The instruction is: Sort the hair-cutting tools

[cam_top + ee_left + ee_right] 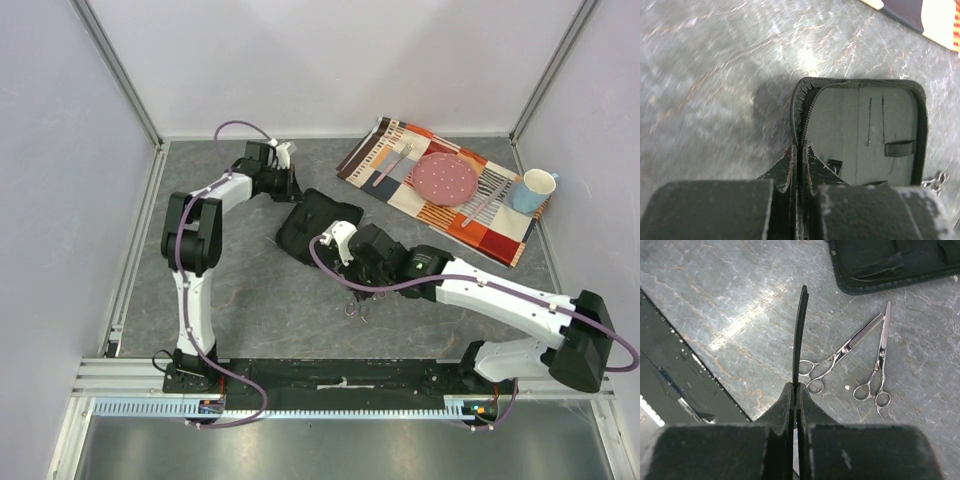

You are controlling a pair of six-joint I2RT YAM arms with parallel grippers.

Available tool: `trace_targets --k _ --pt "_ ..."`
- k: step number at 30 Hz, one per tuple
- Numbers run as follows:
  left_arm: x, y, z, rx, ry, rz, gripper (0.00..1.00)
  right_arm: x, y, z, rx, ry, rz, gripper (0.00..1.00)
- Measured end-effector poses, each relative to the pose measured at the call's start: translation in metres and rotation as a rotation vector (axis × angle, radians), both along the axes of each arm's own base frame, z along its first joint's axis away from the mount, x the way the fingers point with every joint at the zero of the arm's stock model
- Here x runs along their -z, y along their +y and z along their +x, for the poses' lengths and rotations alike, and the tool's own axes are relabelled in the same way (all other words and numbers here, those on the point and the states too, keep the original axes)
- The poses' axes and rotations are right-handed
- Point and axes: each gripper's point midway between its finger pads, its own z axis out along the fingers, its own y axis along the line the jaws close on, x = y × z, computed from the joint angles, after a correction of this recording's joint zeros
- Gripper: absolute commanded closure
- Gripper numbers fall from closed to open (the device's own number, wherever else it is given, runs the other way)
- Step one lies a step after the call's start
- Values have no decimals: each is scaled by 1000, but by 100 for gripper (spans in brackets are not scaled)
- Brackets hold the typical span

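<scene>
below, scissors (845, 349), case (865, 262), clip (800, 335) in right tool (796, 389)

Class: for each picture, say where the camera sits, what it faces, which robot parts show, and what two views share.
Top: above and behind the arms, looking down on the table; both arms show.
Left wrist: looks along the left pincer at the open case.
Right wrist: looks along the right pincer, gripping a hair clip, at two scissors.
Shared: the case, in all three.

Scissors (845, 350) shiny silver metal; case (860, 135) matt black fabric; tabletop (715, 300) grey, slightly glossy.
</scene>
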Motion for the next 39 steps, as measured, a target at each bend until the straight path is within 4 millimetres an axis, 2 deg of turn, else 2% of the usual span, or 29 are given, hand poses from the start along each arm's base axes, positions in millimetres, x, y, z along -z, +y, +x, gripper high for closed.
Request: trace_targets --k 6,10,14,21,25,31,39 --pt "-19 32 -24 -272 5 37 98 14 5 14 100 17 -31 100" --pt "-28 54 -52 -446 13 26 98 16 20 26 146 30 -27 100" --pt "-29 74 -79 -589 19 14 98 22 34 35 169 40 -13 100" --pt "-25 107 -122 -783 0 19 98 55 66 35 139 125 22 100" --pt "-29 118 -127 -851 -27 12 98 67 82 33 102 163 52 100" --pt "-30 118 -124 -864 -46 -10 98 84 100 26 37 213 80 100" --pt "-29 110 -124 -826 -66 -57 98 103 101 25 -2 223 45 100"
